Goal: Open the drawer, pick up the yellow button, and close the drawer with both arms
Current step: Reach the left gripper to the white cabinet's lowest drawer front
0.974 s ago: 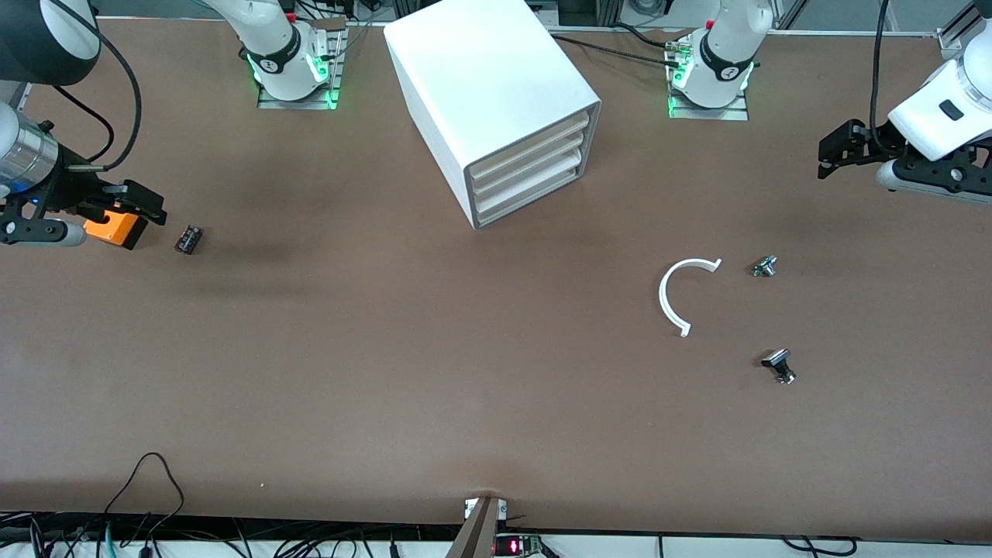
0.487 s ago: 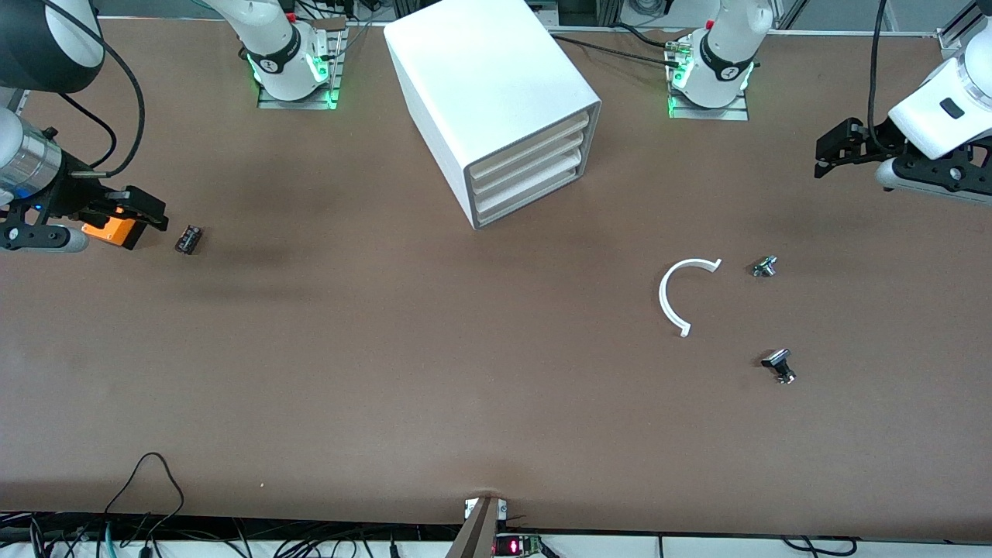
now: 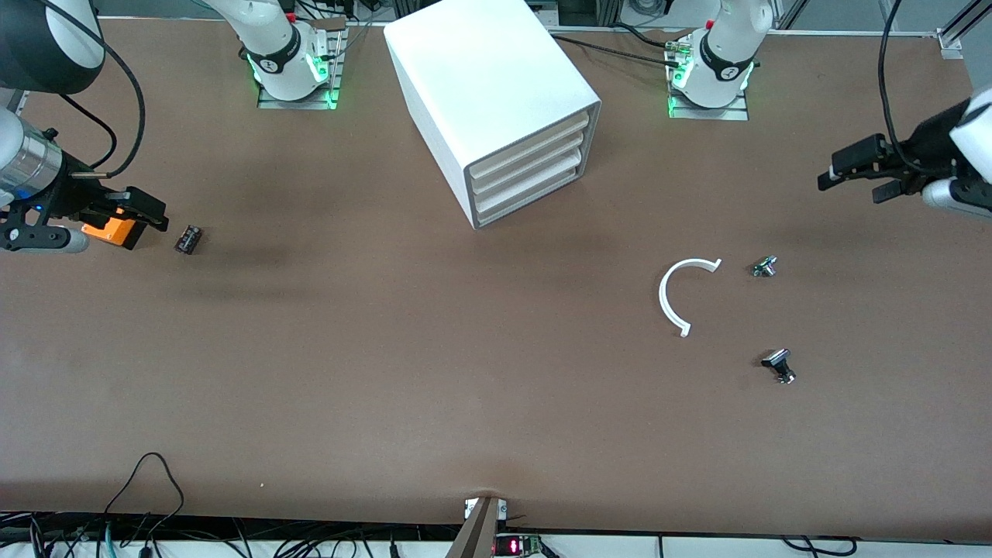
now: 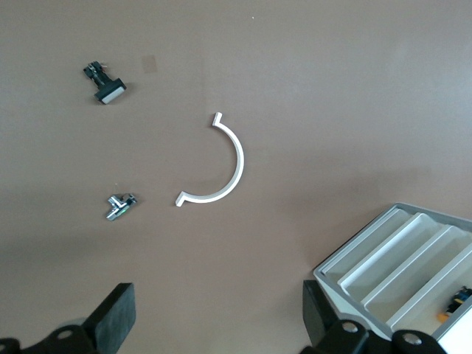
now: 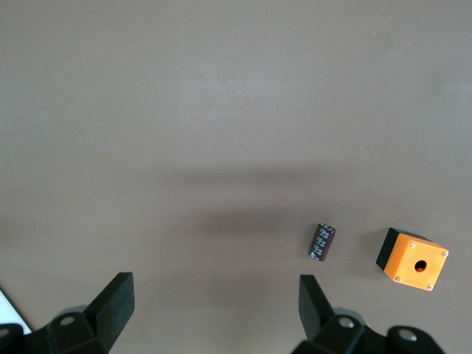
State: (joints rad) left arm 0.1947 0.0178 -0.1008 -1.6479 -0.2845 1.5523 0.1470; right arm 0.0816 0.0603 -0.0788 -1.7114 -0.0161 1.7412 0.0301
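Note:
The white cabinet (image 3: 496, 93) stands at the middle of the table near the arms' bases. Its uppermost drawer (image 3: 535, 146) is shut, like the two below it. The cabinet front also shows in the left wrist view (image 4: 398, 254), with a small dark, orange-flecked thing (image 4: 459, 295) at its edge; I cannot tell what it is. The button is otherwise out of view. My left gripper (image 3: 828, 174) is open and empty above bare table at the left arm's end, and its own wrist view shows it too (image 4: 217, 321). My right gripper (image 3: 151, 213) is open and empty over the orange box (image 3: 112, 230).
A white half ring (image 3: 682, 294), a small silver part (image 3: 764, 266) and a black-and-silver part (image 3: 779, 366) lie toward the left arm's end. A small black part (image 3: 188, 239) lies beside the orange box (image 5: 415, 259). Cables hang at the table edge nearest the front camera.
The left gripper has turned and shifted a little toward the left arm's end of the table. The right gripper drew slightly over the orange box, then stayed still.

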